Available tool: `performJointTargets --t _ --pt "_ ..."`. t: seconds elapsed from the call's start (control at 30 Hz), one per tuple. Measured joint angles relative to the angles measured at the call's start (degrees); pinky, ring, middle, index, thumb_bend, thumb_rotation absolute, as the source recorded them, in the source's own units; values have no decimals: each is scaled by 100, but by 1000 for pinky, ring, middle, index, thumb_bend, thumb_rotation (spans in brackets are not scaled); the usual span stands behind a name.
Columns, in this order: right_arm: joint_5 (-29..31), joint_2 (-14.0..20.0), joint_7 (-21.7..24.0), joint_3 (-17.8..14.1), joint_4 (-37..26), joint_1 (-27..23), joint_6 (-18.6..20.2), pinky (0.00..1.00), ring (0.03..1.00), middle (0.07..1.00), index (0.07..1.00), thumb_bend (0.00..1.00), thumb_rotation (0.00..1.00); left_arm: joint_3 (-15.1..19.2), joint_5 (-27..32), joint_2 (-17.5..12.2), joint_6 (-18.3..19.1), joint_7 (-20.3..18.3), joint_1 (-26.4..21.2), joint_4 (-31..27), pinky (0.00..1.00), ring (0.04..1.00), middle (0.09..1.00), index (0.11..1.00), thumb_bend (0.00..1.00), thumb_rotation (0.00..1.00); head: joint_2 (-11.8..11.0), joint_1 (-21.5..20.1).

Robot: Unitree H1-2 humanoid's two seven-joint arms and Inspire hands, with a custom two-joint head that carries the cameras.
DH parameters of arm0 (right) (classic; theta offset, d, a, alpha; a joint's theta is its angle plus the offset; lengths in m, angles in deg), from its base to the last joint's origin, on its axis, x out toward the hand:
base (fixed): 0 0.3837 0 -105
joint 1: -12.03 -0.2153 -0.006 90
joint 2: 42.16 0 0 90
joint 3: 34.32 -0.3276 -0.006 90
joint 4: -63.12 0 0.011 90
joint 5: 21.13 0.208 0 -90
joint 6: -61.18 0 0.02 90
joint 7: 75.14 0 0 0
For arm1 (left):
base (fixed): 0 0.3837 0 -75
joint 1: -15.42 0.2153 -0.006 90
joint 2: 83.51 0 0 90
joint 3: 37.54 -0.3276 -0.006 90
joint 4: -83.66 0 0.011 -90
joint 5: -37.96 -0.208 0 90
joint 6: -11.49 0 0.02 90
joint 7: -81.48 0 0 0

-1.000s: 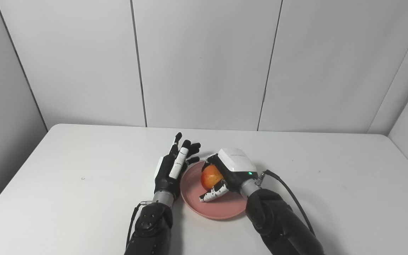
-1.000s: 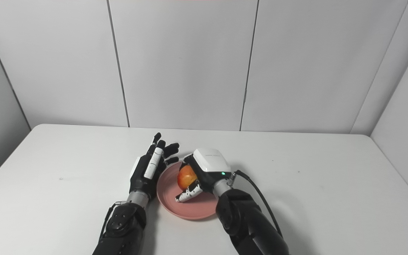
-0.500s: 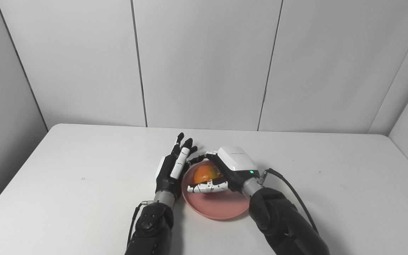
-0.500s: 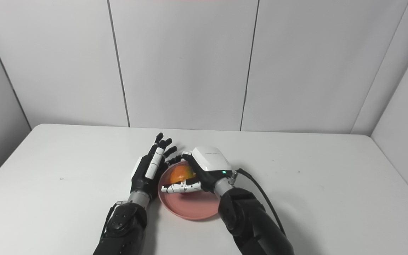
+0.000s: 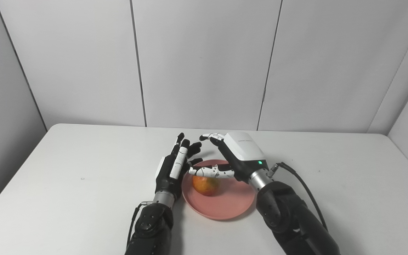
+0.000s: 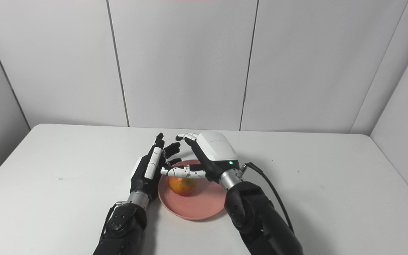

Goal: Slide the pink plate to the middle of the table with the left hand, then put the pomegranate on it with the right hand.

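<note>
Resting on the pink plate (image 5: 225, 205), the pomegranate (image 5: 205, 185) sits just below your right hand (image 5: 237, 156), whose fingers are spread apart and hold nothing. Your left hand (image 5: 174, 168), fingers also apart and empty, stands just beside the plate's left rim on the table (image 5: 66, 184).

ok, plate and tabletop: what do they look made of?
Pink plate: likely plastic or melamine, going by its uniform colour, matte-satin look, soft low rim and lack of sharp glints. Ceramic can't be ruled out. Table: smooth white matte surface, probably laminate or coated board, with a few small dark specks and only diffuse shadows.
</note>
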Motion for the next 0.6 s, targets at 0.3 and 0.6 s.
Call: performJointTargets --t 0.3,0.6 --pt "1588 -227 -912 -1269 344 183 -673 712 828 857 824 955 1000 20 6 11 -15 28 29 -55 687 797 773 1000 910 762 -114 26" --pt "3643 -649 -1061 -2182 1340 653 -1777 871 883 882 862 868 1000 47 -148 21 -631 406 87 -101 747 834 809 963 878 730 -167 18"
